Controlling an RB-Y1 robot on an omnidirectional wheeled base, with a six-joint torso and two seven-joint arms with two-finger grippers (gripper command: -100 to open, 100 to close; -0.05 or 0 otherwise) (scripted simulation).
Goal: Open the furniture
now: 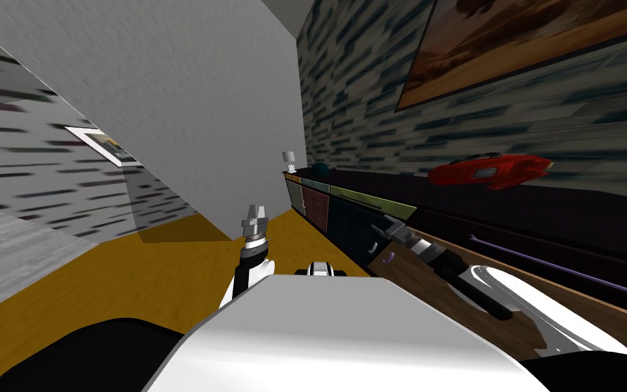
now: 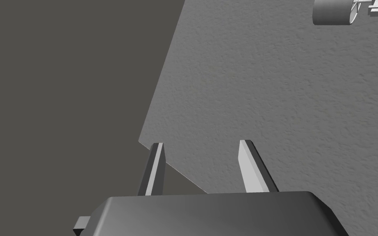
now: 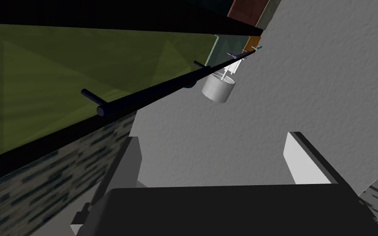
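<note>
Picture frame (image 1: pixel 105 145) hangs on the patterned wall at far left, above a yellow floor (image 1: pixel 135 272). Left gripper (image 1: pixel 258 209) is raised in front of the plain grey wall, well apart from the furniture; in the left wrist view its two fingers (image 2: pixel 251 166) stand parted, with nothing between them. To its right, a small white lamp (image 1: pixel 290 158) and a dark rounded object (image 1: pixel 319 167) sit on the far end of the sideboard (image 1: pixel 315 204), the task's thing. This is a long, low, dark-topped unit that runs along the patterned wall on the robot's right side. Its fronts differ in colour: red-brown, dark teal and olive green can be made out. Right arm (image 1: pixel 441 262) reaches forward and to the left, up to the sideboard's fronts. In the right wrist view the right gripper (image 3: pixel 212 137) is released, its fingers (image 3: pixel 307 164) spread wide and empty. The olive front (image 3: pixel 61 73) and its dark bar handle (image 3: pixel 151 96) lie near, beyond the fingertips and to one side; the fingers do not touch the bar. Red toy car (image 1: pixel 489 170) rests on the sideboard's top further right. Large brown painting (image 1: pixel 509 47) hangs on the wall above it.
</note>
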